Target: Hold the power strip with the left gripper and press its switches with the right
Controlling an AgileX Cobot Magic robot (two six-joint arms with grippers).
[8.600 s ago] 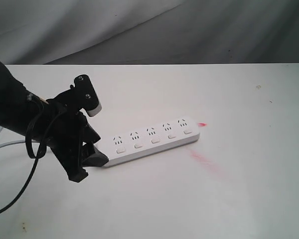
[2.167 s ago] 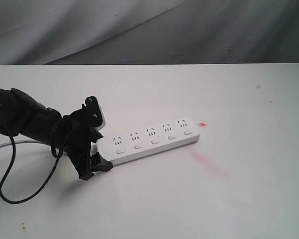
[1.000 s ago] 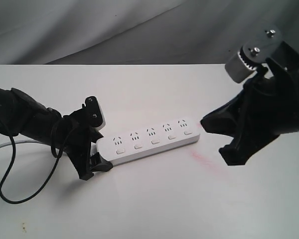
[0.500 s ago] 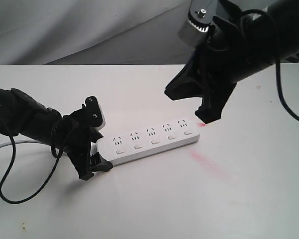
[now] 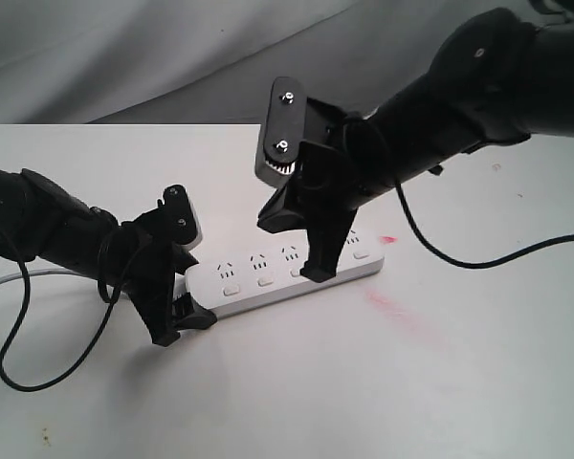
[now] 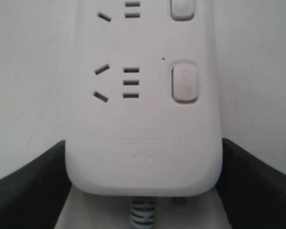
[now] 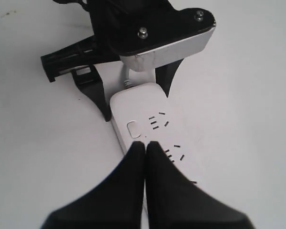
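Note:
The white power strip [image 5: 287, 271] lies slantwise on the white table. My left gripper [image 5: 179, 290] is shut on its cord end, one black jaw against each long side, and the strip [image 6: 143, 143] fills the gap of the left gripper [image 6: 143, 148]. Two switches [image 6: 185, 82] show there. My right gripper [image 5: 316, 272] is shut, its tips together over the switch row past the middle of the strip. It hides one switch; it does not touch the strip. From the right wrist, the right gripper [image 7: 145, 144] points just short of the end switch [image 7: 133, 130].
Red smears [image 5: 394, 311] mark the table to the right of the strip. A thin black cable loop [image 5: 14, 359] hangs from the left arm, and another cable [image 5: 459, 258] trails off the right arm. Grey cloth [image 5: 172, 57] backs the table.
My right arm has swung in from the upper right to hang over the strip, fingers still shut. The left gripper has come down and opened wider; the strip has not moved.

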